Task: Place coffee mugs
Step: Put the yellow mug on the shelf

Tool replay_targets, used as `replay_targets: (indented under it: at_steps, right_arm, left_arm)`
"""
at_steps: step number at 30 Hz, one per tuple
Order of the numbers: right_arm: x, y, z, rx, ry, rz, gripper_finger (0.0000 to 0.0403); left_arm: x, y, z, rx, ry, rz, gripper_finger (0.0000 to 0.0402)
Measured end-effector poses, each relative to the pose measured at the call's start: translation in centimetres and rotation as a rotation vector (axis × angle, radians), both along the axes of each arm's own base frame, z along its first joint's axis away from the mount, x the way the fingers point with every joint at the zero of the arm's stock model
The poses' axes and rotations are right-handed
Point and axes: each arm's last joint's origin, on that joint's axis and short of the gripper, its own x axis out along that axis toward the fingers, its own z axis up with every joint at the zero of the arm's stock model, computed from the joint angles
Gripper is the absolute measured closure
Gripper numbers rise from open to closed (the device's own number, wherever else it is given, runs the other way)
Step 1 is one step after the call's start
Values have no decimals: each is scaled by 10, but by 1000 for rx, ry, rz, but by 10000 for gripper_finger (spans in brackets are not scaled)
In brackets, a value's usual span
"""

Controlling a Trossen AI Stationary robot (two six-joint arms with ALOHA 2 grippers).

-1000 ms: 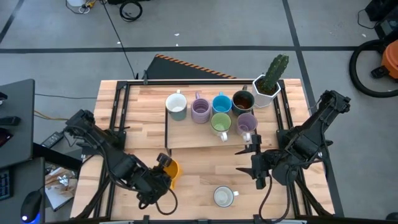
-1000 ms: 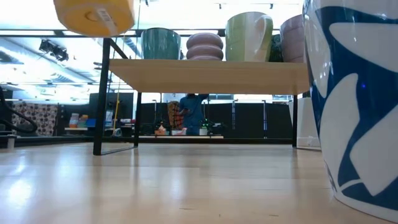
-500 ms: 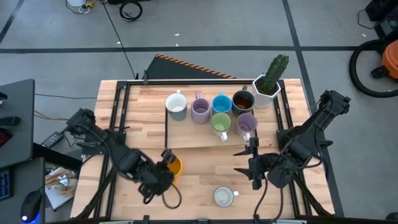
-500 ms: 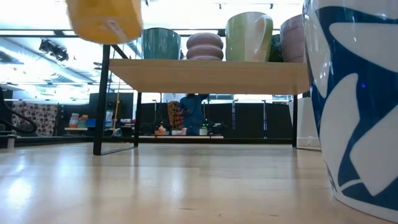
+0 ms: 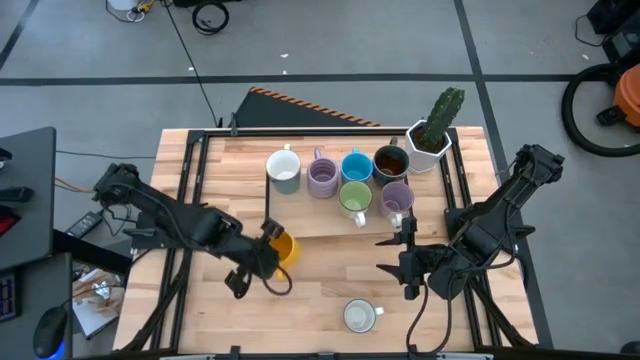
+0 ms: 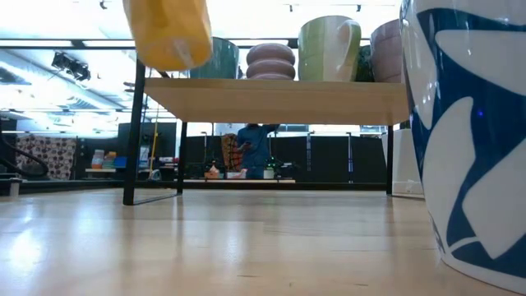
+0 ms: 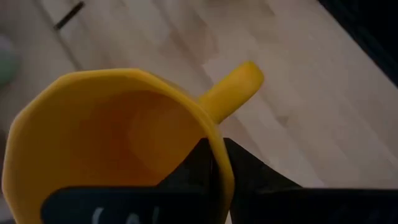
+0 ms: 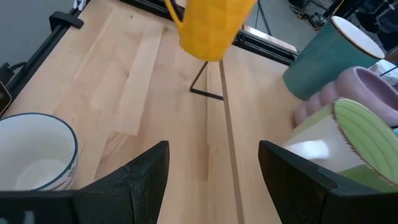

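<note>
- White mug (image 5: pixel 360 316) standing alone near the front edge of the wooden table (image 5: pixel 320 290).
- Right gripper (image 5: pixel 403 262) hovering over the table's front right part, fingers spread, holding nothing.
- Left gripper (image 5: pixel 262 251) pinching the rim of the orange mug (image 5: pixel 281 245), lifted beside the front left corner of the raised shelf (image 5: pixel 300 226).
- Six mugs clustered on the shelf; cactus planter (image 5: pixel 432 137) at the table's far right corner.
- Beyond: grey floor (image 5: pixel 330 50), cables.

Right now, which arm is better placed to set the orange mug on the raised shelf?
Left. The left gripper already grips the orange mug by its rim, lifted beside the shelf. The right gripper is open and empty.
</note>
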Motion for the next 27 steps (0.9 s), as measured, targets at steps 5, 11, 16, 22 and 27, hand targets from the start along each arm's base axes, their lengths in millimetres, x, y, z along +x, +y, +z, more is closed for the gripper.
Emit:
replay_targets:
  at_steps: [5, 11, 16, 22, 27]
  right_arm:
    - [-3, -4, 5, 16, -17, -2, 150]
    - [2, -9, 6, 26, -18, -21, 150]
    - [5, -12, 7, 42, -15, -24, 150]
    - [5, -11, 7, 51, -10, -17, 150]
    - [5, -11, 7, 54, -14, -16, 150]
  left_arm:
    - [4, 11, 5, 15, -49, -19, 372]
    - [19, 29, 9, 27, -123, -58, 372]
    - [29, 52, 12, 58, -165, -41, 372]
    - [40, 72, 11, 90, -201, -35, 372]
    - [45, 80, 14, 111, -245, -66, 372]
